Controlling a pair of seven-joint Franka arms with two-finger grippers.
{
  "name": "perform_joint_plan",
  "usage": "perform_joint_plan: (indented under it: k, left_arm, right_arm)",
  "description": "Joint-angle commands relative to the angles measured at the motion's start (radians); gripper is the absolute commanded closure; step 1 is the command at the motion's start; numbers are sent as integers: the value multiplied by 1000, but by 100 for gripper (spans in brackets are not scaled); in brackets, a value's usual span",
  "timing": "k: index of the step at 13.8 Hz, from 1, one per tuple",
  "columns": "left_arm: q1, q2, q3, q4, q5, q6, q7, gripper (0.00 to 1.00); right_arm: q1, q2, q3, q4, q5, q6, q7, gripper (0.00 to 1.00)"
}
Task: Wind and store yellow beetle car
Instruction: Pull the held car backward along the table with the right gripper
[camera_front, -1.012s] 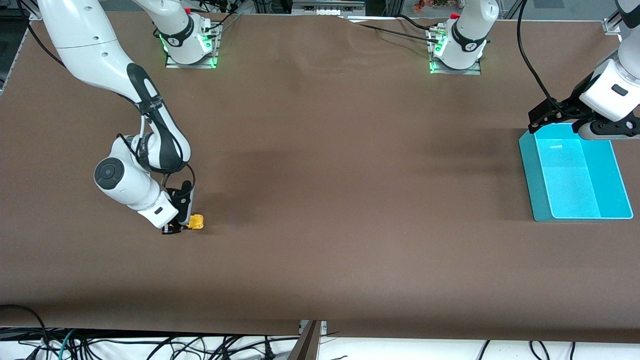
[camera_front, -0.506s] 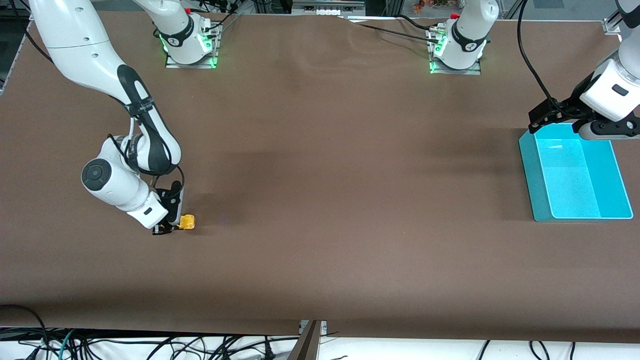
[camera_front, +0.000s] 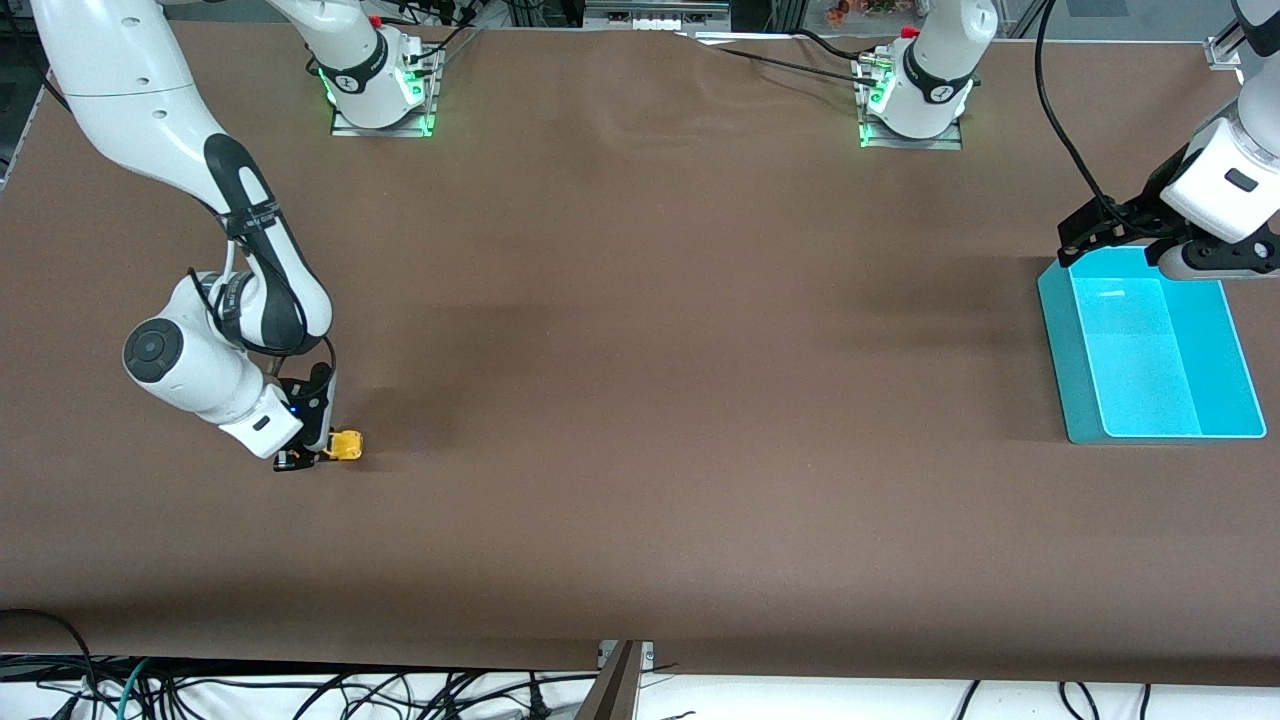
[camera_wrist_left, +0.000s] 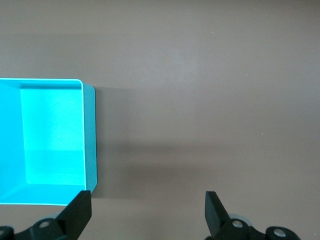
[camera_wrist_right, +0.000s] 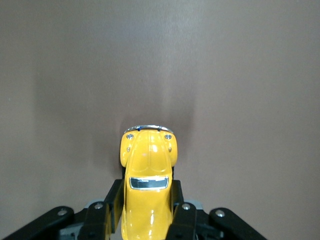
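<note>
A: What takes up most of the scene?

B: The brown desk (camera_front: 640, 400). Next in size is a cyan bin (camera_front: 1150, 345), sitting on the desk at the left arm's end.

A: And the arms?

B: The left gripper (camera_front: 1095, 240) hangs over the edge of the bin that lies farthest from the front camera. In the left wrist view its two fingers (camera_wrist_left: 77, 212) stand wide apart with nothing between them, one over the bin's rim and one over bare desk. That arm waits.

A: The right one?

B: The right gripper (camera_front: 312, 452) is down low at the right arm's end of the desk, about midway between the bases and the front camera. Its fingers (camera_wrist_right: 112, 200) are closed on the car (camera_front: 346, 444), one pressed on each side of the body.

A: How does the car sit?

B: The right wrist view shows the yellow hood and chrome bumper poking out past the fingertips. Whether its wheels touch the desk cannot be told.
</note>
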Motion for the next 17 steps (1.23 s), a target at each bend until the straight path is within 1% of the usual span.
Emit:
perform_joint_plan:
  k: [1,8,16,17]
  left_arm:
    - [11,-4,-5,11,-14,-14,22,0]
    - [11,-4,-5,11,-16,-14,23,0]
    - [10,-3,-7,11,-14,-14,22,0]
    - [10,-3,-7,11,-14,-13,22,0]
  right_arm:
    - [-32,55,7,5,15,12,-47,72]
    - [-82,61,8,7,15,12,-84,72]
    - [-115,61,8,7,17,12,-108,71]
    - [-115,61,10,7,17,12,-108,70]
